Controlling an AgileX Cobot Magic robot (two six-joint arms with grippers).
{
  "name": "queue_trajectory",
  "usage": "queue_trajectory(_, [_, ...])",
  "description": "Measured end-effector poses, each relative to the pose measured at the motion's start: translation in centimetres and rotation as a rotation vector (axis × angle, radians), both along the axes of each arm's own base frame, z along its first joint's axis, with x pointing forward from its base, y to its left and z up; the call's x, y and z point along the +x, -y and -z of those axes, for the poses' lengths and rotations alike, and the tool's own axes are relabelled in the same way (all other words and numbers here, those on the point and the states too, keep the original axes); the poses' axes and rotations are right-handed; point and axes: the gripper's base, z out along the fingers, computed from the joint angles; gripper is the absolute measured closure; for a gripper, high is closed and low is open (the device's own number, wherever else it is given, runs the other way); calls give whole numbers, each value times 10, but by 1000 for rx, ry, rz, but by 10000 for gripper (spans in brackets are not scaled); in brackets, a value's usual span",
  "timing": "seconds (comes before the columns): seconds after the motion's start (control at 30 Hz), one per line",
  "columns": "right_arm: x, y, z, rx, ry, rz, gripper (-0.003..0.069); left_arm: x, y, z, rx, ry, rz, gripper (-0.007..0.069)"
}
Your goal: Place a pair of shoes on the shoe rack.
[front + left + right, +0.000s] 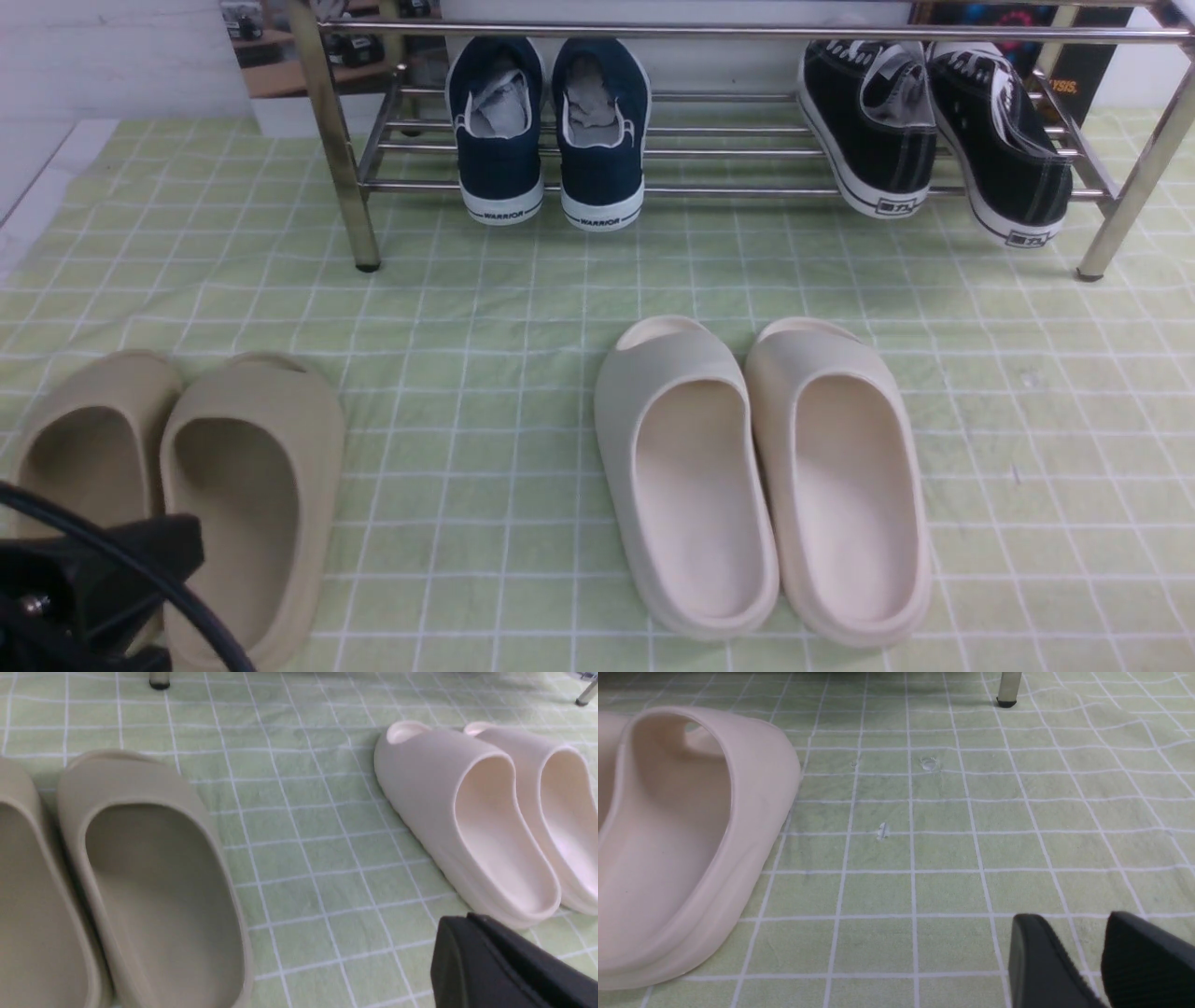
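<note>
Already, from the front view, the pair of shoes point(547, 131) sits on the lower bars of the shoe rack point(653, 159), toes in, heels hanging just over the front bar, the two side by side with a small gap between them; the black sneakers point(934, 131) lean on the same shelf well to my right. So I judge the placing done, and the step in hand is pulling back cleanly. My left claw point(89, 597) shows only as a dark block low in the corner, overlapping the nearer tan slipper point(247, 504), so I should lift before I move sideways and not drag across it. In the left wrist view, the tan slipper point(154, 891) fills the near side and the cream slippers point(486, 821) lie apart from it across bare green checked cloth point(299, 826); only one black edge of my left claw point(504, 966) shows, so the picture alone does not give the gap, but I take it as closed tight with nothing in it. In the right wrist view, my right claw point(1083, 961) has its two ribbed fingers point(1041, 961) a little apart with only cloth showing between them, holding nothing, beside one cream slipper point(691, 849), with a rack leg point(1008, 690) far ahead. I should keep both arms low and slow, clear of the rack legs, and leave the shoes as they lie.
</note>
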Motion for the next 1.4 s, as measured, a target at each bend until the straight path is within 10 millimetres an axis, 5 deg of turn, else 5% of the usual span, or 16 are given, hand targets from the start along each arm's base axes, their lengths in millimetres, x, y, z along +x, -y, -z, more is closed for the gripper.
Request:
queue_trajectory(0.4, [0,0,0,0,0,0,415,-11,-2,15,70,-178,33,638])
queue_trajectory(0.73, [0,0,0,0,0,0,415,-44,-15,7,80,199,56,638])
queue_trajectory(0.93, [0,0,0,0,0,0,415,-45,-19,41,46,367,23,638])
queue_trajectory(1.17, [0,0,0,0,0,0,415,-30,-15,90,0,322,-13,638])
queue_trajectory(1.4, [0,0,0,0,0,0,415,-28,-16,113,20,261,-41,638])
